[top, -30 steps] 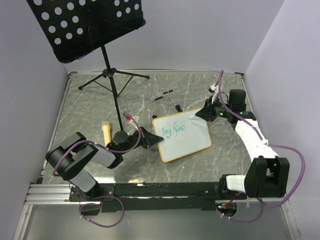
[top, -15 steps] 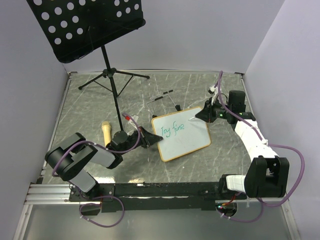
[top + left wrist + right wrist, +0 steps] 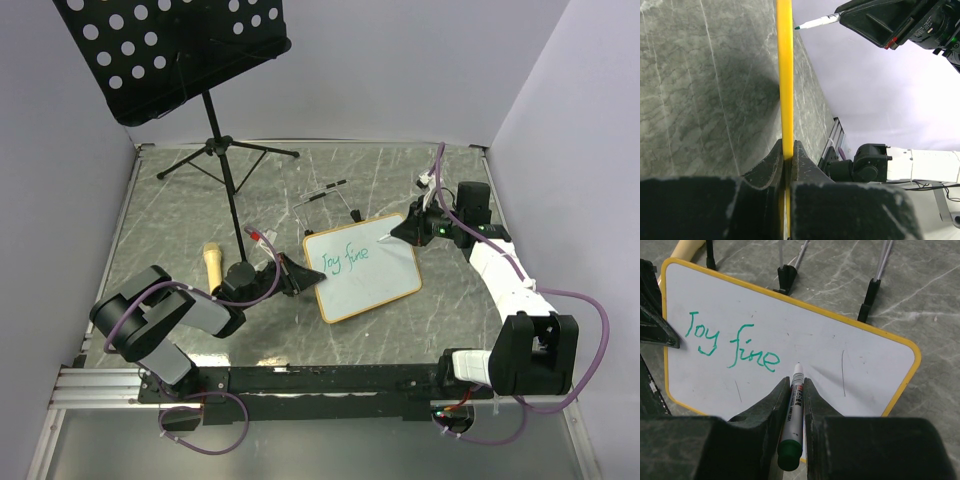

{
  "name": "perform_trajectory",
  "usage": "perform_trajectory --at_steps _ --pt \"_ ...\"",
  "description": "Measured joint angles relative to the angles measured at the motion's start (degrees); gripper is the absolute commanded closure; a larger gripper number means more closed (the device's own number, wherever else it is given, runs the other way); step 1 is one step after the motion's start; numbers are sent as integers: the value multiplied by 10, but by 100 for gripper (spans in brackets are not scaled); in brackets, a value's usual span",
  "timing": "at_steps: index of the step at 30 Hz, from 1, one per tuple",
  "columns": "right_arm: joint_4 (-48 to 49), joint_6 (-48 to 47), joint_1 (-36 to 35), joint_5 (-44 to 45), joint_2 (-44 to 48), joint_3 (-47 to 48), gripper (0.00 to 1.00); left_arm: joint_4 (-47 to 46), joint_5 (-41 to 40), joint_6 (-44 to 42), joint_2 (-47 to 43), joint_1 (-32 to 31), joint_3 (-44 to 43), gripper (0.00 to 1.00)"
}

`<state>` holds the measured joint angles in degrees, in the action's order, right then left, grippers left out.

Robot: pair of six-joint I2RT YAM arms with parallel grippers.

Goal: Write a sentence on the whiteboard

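Note:
The whiteboard (image 3: 362, 268), white with a tan-yellow frame, is held tilted above the table's middle, with "Joy fine" written on it in green. My left gripper (image 3: 305, 278) is shut on its left edge, which shows as a yellow strip (image 3: 785, 75) between my jaws (image 3: 788, 146). My right gripper (image 3: 400, 232) is shut on a green marker (image 3: 795, 405). The marker's tip points at the board (image 3: 790, 330), just right of "fine". I cannot tell if the tip touches. The marker also shows in the left wrist view (image 3: 817, 21).
A black perforated music stand (image 3: 180, 50) rises at the back left, with its tripod legs (image 3: 215, 150) on the table. A thin wire easel (image 3: 325, 195) lies behind the board. A tan wooden-handled object (image 3: 212, 260) lies left of my left gripper. Walls enclose the table.
My right wrist has shifted very slightly. The writing and the left gripper are unchanged.

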<state>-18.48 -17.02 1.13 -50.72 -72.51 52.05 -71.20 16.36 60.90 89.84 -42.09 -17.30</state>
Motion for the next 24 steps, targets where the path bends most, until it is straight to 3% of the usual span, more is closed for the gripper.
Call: perform_trajectory --at_steps 24 --pt "-27 -21 29 -15 0 -2 100 0 -4 3 0 0 1 99"
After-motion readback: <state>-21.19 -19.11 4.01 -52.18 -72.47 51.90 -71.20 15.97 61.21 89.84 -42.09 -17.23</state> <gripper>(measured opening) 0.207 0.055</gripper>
